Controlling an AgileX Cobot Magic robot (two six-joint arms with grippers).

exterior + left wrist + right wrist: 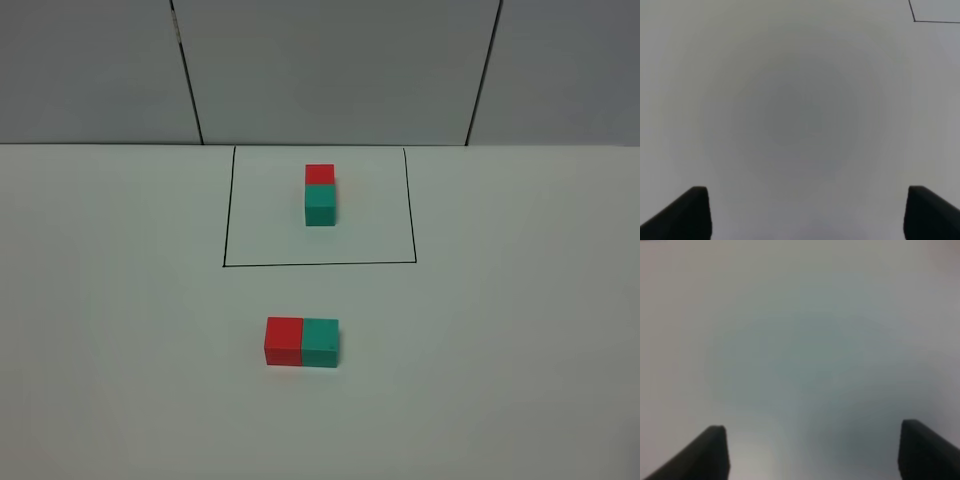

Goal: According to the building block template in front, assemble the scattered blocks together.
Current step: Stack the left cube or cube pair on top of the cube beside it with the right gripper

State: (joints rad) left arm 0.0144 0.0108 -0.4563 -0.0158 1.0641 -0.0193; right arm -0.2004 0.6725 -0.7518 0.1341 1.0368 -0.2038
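Inside a thin black drawn rectangle (320, 264) at the back of the white table stands the building block template, a red cube (320, 174) joined to a teal-green cube (320, 205) in front of it. Nearer the front lie the scattered blocks, a red cube (283, 341) and a teal-green cube (321, 342), touching side by side with the red one on the left. Neither arm shows in the exterior high view. My left gripper (805, 212) is open over bare table, and a corner of the black line (914, 21) shows in its view. My right gripper (812, 452) is open over bare table too.
The white table (120, 330) ends at a grey panelled wall (330, 70) behind the rectangle.
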